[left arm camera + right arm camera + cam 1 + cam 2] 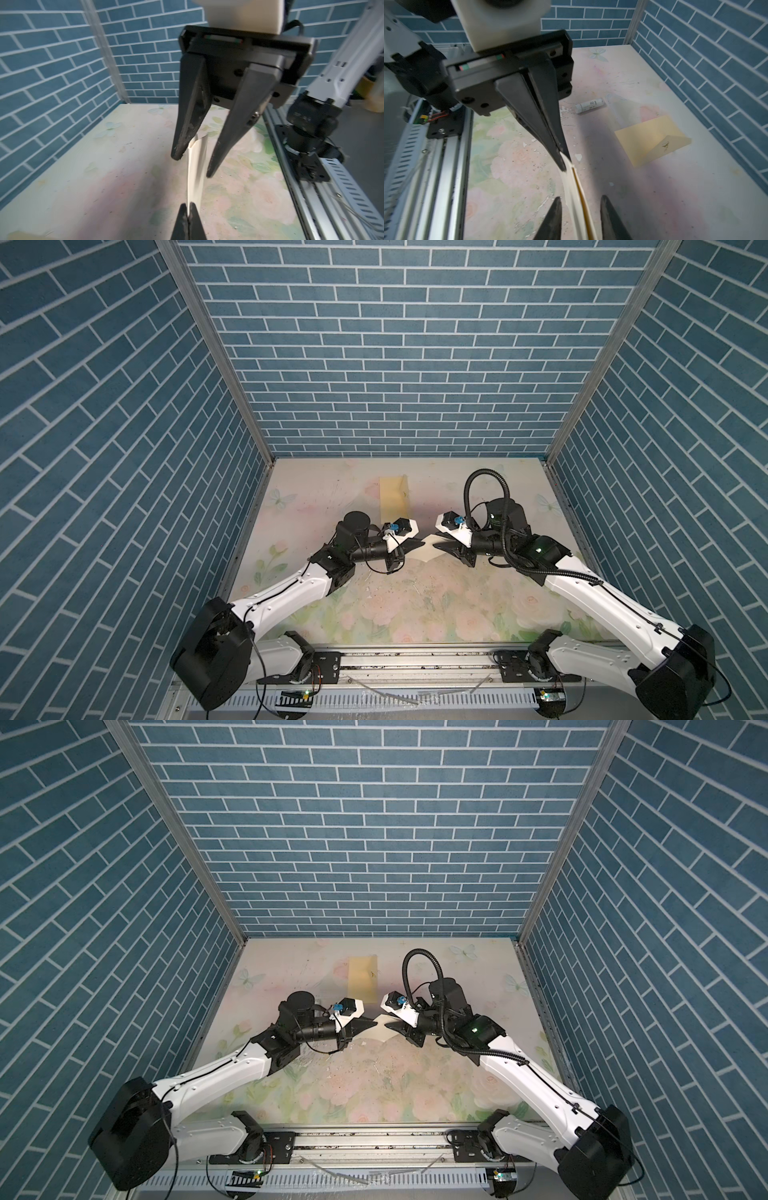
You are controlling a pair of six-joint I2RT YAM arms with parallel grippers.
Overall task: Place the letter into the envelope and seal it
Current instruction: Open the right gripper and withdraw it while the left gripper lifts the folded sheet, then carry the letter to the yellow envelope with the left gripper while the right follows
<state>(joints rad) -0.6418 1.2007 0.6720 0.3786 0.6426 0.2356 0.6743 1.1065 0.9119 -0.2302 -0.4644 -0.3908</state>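
So this is pretty early in the job, I'd say. The letter (195,176) is up in the air over the middle of the counter (415,605), stretched between the two arms, and it looks folded or curled, though I only see it edge-on. The left end effector (188,214) is clamped tight on one end of it. The right end effector (580,205) has its jaws spread with the paper running between them, so it's open and not really pinching anything as far as I can tell. The envelope (643,143) is lying flat on the counter well apart from the letter, farther back toward the rear wall, with its triangular flap lifted a bit and nothing inside it that I can see. There's also a small white tube (589,105) lying near it, no idea if it's glue. So the done part is just having the letter picked up. The rest is all to do: carrying it over, sliding it in, closing the flap and sealing it.
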